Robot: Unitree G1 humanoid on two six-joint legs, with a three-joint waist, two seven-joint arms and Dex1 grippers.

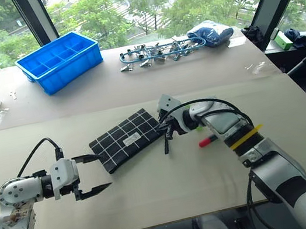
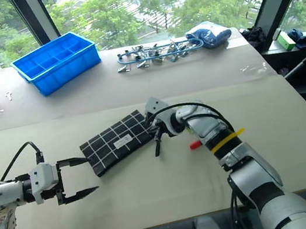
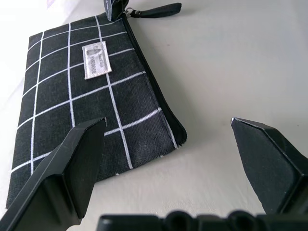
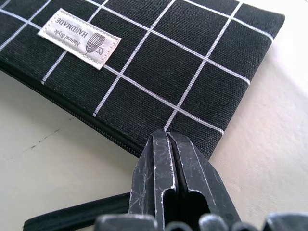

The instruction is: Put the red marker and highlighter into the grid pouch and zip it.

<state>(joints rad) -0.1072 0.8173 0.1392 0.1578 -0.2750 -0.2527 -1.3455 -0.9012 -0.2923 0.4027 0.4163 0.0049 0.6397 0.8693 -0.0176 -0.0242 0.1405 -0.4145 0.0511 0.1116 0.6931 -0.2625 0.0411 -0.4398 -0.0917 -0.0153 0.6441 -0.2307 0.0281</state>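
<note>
Currently: pouch (image 1: 127,141) is lying mid-frame on the table (image 1: 155,191), long axis slanting toward upper right. Right gripper (image 1: 168,128) is pressing clenched fingers at its right end by the strap; left gripper (image 1: 90,174), released, is waiting lower left. Marker (image 1: 207,140) is lying under the right arm.

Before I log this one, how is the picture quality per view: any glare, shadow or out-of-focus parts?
Left eye view: even daylight from the windows, soft shadows, faint sheen on the table. Left wrist view: the grid pouch is sharp, with bright washout on the table at the far corner. Right wrist view: the pouch label is readable, and the right gripper is close but crisp.
</note>
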